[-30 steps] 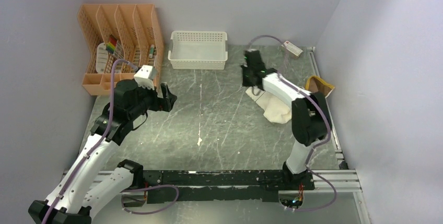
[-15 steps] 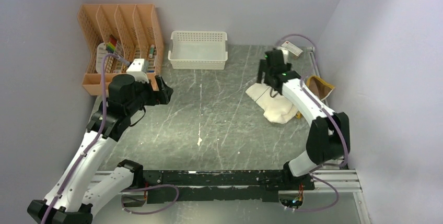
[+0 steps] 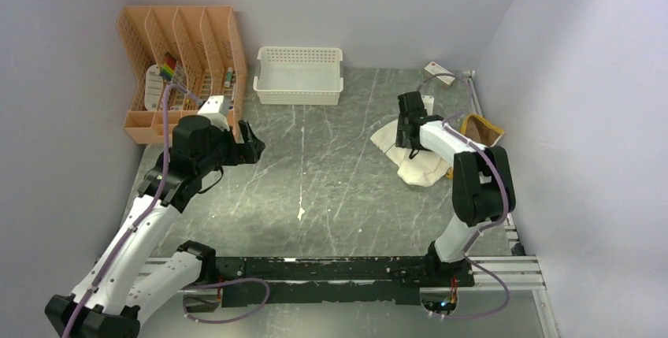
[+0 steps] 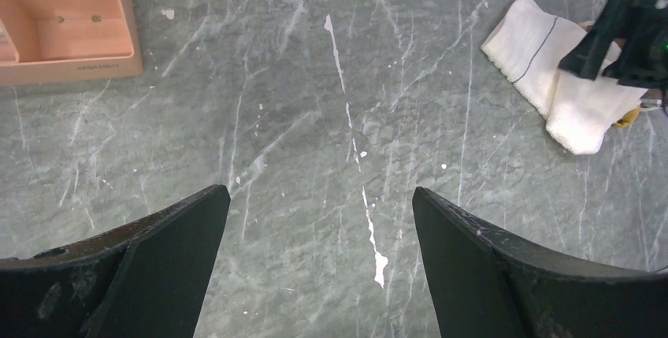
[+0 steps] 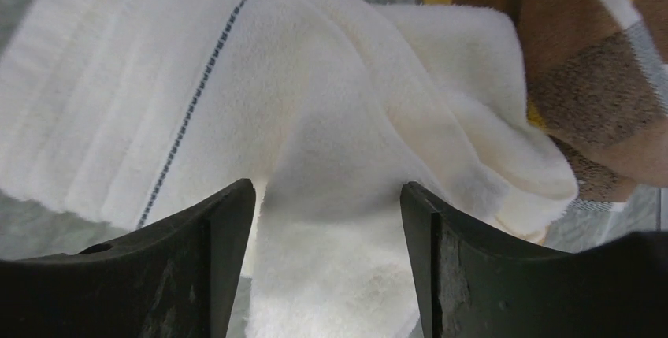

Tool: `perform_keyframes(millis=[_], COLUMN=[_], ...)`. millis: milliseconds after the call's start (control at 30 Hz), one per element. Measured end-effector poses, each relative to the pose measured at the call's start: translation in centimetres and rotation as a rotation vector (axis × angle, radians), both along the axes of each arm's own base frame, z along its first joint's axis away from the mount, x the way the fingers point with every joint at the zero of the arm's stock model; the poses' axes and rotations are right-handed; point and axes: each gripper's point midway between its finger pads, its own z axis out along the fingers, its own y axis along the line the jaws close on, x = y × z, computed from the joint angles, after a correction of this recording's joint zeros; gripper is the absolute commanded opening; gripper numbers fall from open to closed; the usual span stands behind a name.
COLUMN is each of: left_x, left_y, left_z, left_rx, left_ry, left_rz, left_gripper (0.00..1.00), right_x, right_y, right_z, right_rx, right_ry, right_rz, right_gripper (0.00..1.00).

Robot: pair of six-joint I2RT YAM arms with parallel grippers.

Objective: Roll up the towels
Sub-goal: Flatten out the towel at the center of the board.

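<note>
White towel (image 5: 315,117) lies bunched near the desk's right edge, partly over the mustard-yellow towel (image 5: 599,78). Right gripper (image 5: 327,196) hangs over it, jaws spread, empty. Left gripper (image 4: 319,196) gapes empty near the orange rack (image 3: 181,62) at the far-left corner; basket (image 3: 299,86) at the far edge

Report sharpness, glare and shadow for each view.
Top external: even light, no glare, soft shadows. Left wrist: table veins sharp, left tool a dark silhouette. Right wrist: white towel crisp, not blown out; right tool dark at the bottom edge.
</note>
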Motion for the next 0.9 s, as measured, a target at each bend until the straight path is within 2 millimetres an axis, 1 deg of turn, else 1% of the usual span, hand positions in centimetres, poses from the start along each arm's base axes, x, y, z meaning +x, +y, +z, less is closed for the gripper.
perform_keyframes(millis=[33, 67, 100, 133, 200, 233, 400, 467, 500, 533, 567, 600, 633, 667, 700, 733, 767, 800, 867, 900], left_x=[-0.2, -0.4, -0.5, -0.6, -0.8, -0.9, -0.9, -0.9, -0.8, -0.8, -0.7, -0.6, -0.5, -0.3, -0.2, -0.1, 0.0, 0.1, 0.1, 0.1], left_y=[0.1, 0.2, 0.2, 0.3, 0.5, 0.6, 0.9, 1.0, 1.0, 1.0, 1.1, 1.2, 1.3, 1.4, 1.6, 1.8, 2.1, 2.3, 2.9, 3.2], left_z=[0.2, 0.5, 0.7, 0.8, 1.0, 0.9, 0.5, 0.4, 0.4, 0.3, 0.3, 0.4, 0.5, 0.6, 0.8, 1.0, 1.4, 1.7, 3.1, 4.0], left_rx=[-0.002, -0.005, -0.007, -0.007, -0.004, -0.001, 0.018, 0.024, 0.026, 0.027, 0.028, 0.029, 0.027, 0.025, 0.022, 0.019, 0.016, 0.013, 0.004, 0.001], left_ry=[-0.007, -0.016, -0.022, -0.027, -0.032, -0.032, -0.021, -0.017, -0.015, -0.014, -0.012, -0.008, -0.007, -0.005, 0.0, 0.001, 0.0, -0.003, -0.024, -0.039], left_rz=[0.001, 0.001, 0.002, 0.003, 0.006, 0.008, 0.018, 0.021, 0.023, 0.026, 0.032, 0.042, 0.052, 0.065, 0.083, 0.099, 0.119, 0.136, 0.171, 0.188], left_gripper=[0.99, 0.99, 0.99, 0.99, 0.99, 0.99, 0.99, 0.99, 0.99, 0.99, 0.99, 0.99, 0.99, 0.99, 0.99, 0.99, 0.99, 0.99, 0.99, 0.99], right_x=[-0.1, -0.2, -0.3, -0.3, -0.2, -0.2, 0.5, 0.9, 1.3, 1.8, 2.6, 3.6, 4.6, 5.5, 6.0, 6.4, 6.4, 5.9, 4.0, 2.8], right_y=[-0.1, -0.1, -0.2, -0.2, -0.3, -0.4, -0.2, 0.7, 1.8, 3.1, 5.2, 8.1, 11.6, 15.7, 18.9, 23.3, 27.0, 29.7, 34.4, 35.8], right_z=[-0.8, -1.5, -1.9, -2.2, -2.5, -2.5, -1.5, -0.4, 0.5, 1.5, 3.2, 5.4, 8.0, 11.0, 13.5, 17.3, 20.4, 22.9, 27.7, 29.6], right_rx=[-0.008, -0.015, -0.02, -0.024, -0.033, -0.039, -0.044, -0.043, -0.04, -0.036, -0.033, -0.021, 0.001, 0.035, 0.07, 0.115, 0.164, 0.202, 0.27, 0.3], right_ry=[0.023, 0.042, 0.052, 0.059, 0.069, 0.071, 0.049, 0.032, 0.016, -0.006, -0.042, -0.089, -0.147, -0.216, -0.271, -0.348, -0.42, -0.469, -0.553, -0.585], right_rz=[0.0, -0.001, -0.001, 0.0, 0.0, 0.002, 0.0, 0.018, 0.043, 0.072, 0.115, 0.17, 0.233, 0.3, 0.351, 0.416, 0.469, 0.513, 0.598, 0.629], right_gripper=[0.66, 0.61, 0.54, 0.42, 0.09, 0.0, 0.0, 0.0, 0.0, 0.0, 0.0, 0.0, 0.0, 0.0, 0.0, 0.0, 0.0, 0.0, 0.0, 0.0])
